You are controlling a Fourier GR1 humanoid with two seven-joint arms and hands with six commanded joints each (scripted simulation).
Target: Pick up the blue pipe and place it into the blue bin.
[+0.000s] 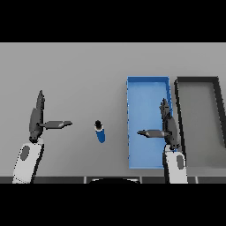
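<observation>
The blue pipe (101, 132), short with a dark end cap at its far end, lies on the grey table between the two hands. The blue bin (145, 95) is a long rectangular tray to the pipe's right. My right hand (169, 126) hovers over the bin's right side, fingers straight and thumb pointing left, holding nothing. My left hand (36, 119) is at the left of the table, open, its thumb pointing right toward the pipe, well apart from it.
A dark grey bin (219, 110) with black walls stands just right of the blue bin. The grey table (79, 70) stretches far back and left.
</observation>
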